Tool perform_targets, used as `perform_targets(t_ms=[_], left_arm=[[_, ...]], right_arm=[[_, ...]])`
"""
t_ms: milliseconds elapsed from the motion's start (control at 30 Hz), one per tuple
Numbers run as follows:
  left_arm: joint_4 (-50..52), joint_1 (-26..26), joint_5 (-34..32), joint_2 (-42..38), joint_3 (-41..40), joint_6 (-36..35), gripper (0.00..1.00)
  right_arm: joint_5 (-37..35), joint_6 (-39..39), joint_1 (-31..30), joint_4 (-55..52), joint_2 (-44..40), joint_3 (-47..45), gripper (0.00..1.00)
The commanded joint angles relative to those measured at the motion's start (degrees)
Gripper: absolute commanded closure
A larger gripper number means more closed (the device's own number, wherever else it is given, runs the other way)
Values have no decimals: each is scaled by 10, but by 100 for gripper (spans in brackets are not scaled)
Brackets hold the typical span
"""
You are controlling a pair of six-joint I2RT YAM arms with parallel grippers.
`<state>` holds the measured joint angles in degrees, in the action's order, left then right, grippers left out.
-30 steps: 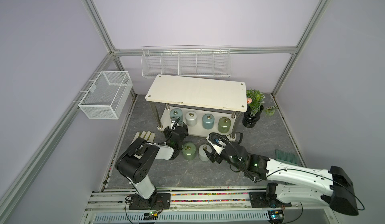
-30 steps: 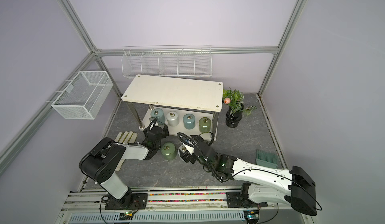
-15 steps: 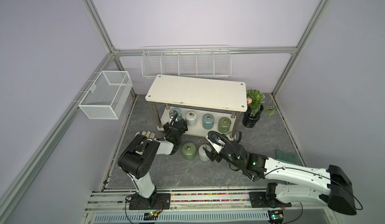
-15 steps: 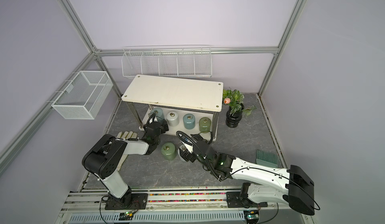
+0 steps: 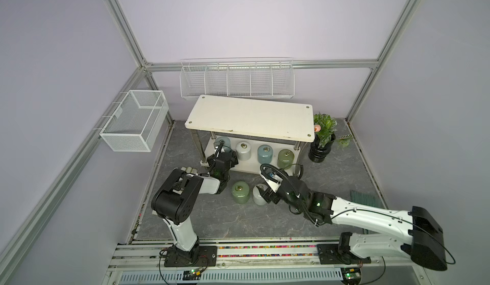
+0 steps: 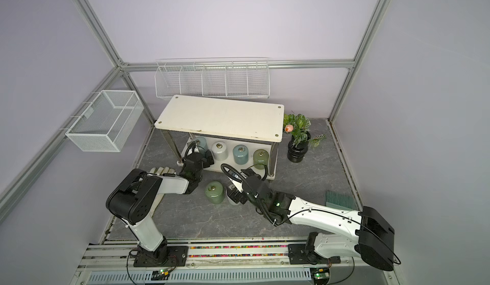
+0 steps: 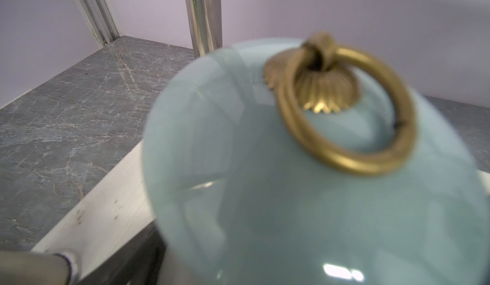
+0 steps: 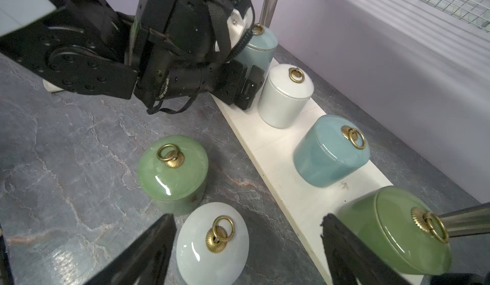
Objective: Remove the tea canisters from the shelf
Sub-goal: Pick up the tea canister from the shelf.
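Advancing unclenched, your left gripper [image 5: 228, 156] has reached the nine-o'clock blue-grey canister [image 5: 222, 141] on the shelf [image 5: 249, 116], likely third to go; right gripper [image 8: 246, 220] released.

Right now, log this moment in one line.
left hand: open, at end blue-grey canister | right hand: open, over white canister beside green canister, off shelf | on shelf: four canisters

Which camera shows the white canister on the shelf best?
The right wrist view: the white canister stands close and upright on the shelf, ring pull clear. Both top views show it small, under the top board. The left wrist view misses it.
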<state>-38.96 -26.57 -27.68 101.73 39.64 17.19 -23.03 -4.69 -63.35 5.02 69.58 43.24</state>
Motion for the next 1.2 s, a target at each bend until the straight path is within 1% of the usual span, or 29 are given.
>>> perform_targets(t_ms=[0,200,267,500,667,867,1033,1167], left_arm=[[31,9,26,19,17,28,0],[54,10,36,28,38,35,0],[59,9,32,29,40,36,2],[90,9,23,20,42,55,14],[97,9,22,15,39,57,16],[92,0,18,-7,14,61,19],[92,-15,7,-37,-24,83,20],[95,-26,6,-46,-44,85,20]], right_arm=[[10,-1,5,14,5,16,11],[9,1,6,11,5,18,11],[9,0,6,11,5,18,11],[9,0,6,11,6,20,11],[11,2,6,11,7,19,11],[12,1,7,17,6,17,11],[13,-1,7,22,6,14,11],[15,-1,7,27,0,6,11]])
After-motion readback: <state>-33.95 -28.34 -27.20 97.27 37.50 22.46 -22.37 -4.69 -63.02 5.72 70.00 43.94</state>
